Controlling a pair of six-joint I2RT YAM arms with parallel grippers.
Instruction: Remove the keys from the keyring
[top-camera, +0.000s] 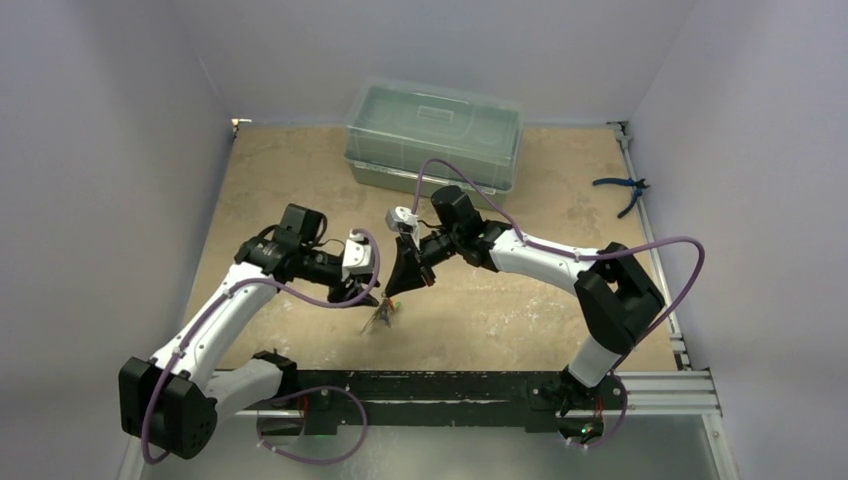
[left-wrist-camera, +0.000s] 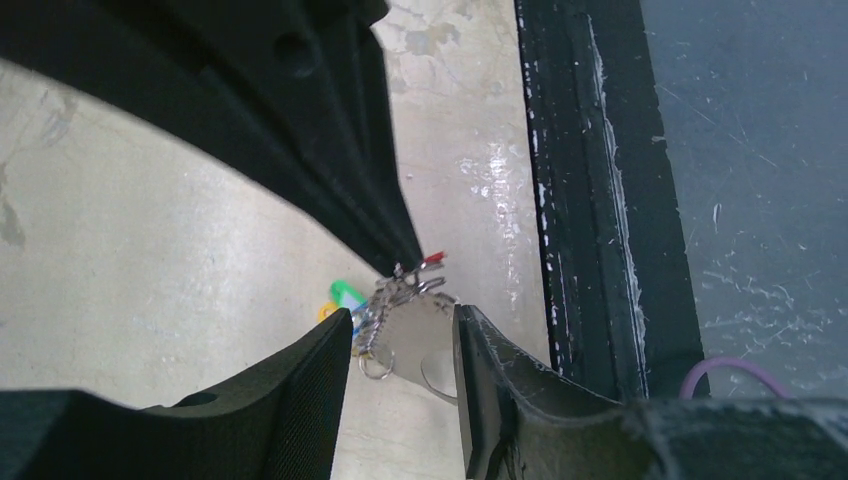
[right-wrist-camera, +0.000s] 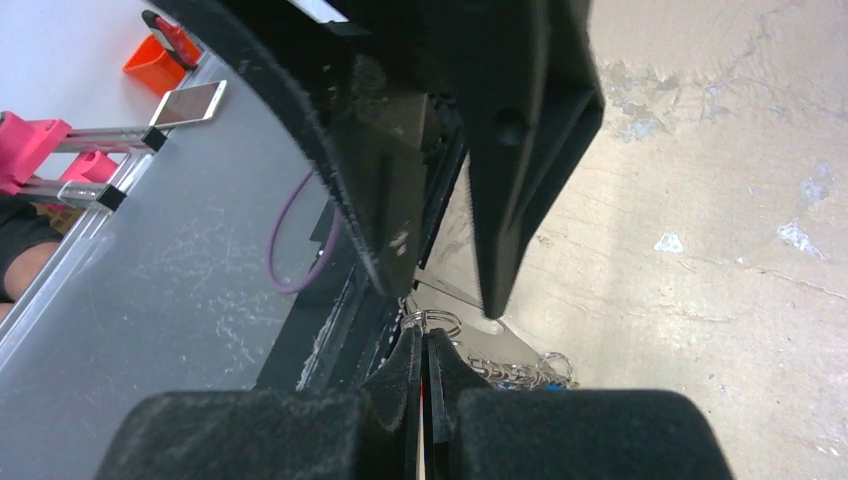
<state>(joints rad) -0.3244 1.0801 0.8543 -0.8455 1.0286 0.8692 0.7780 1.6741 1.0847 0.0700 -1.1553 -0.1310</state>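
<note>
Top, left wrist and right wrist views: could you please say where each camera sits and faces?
Top: above and behind the robot, looking down on the table; both arms show.
Left wrist: on that wrist, looking past the open left hand at the keys; right hand above.
Right wrist: looking past the shut right hand toward the near rail; left hand above.
Shared: both wrist views show the keyring and the other hand.

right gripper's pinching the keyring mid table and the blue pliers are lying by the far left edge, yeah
No: the blue pliers lie by the far right edge, as the top external view shows. The right gripper does pinch the keyring mid table.
</note>
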